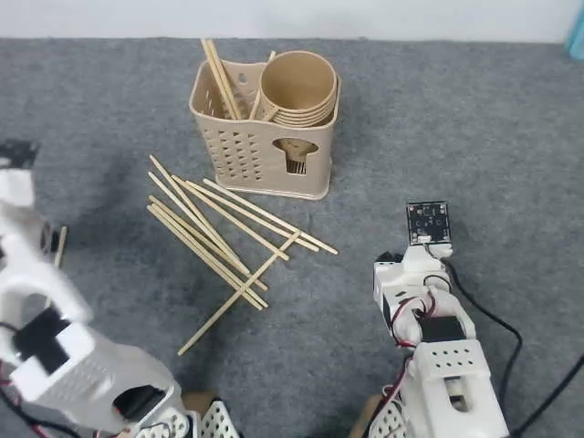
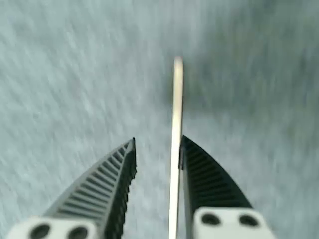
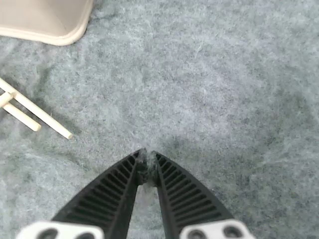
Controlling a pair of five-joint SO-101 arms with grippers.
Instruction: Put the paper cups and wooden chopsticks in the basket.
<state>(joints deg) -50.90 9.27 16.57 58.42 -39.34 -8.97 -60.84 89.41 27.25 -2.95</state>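
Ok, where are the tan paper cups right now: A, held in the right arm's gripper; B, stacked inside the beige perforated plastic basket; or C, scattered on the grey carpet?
B: the tan paper cups sit nested in one stack inside the beige perforated plastic basket, and the right gripper is shut on nothing above the grey carpet.

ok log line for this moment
left gripper open, chopstick between jaws | right gripper shut, empty | paper cups in basket | loose chopsticks on carpet
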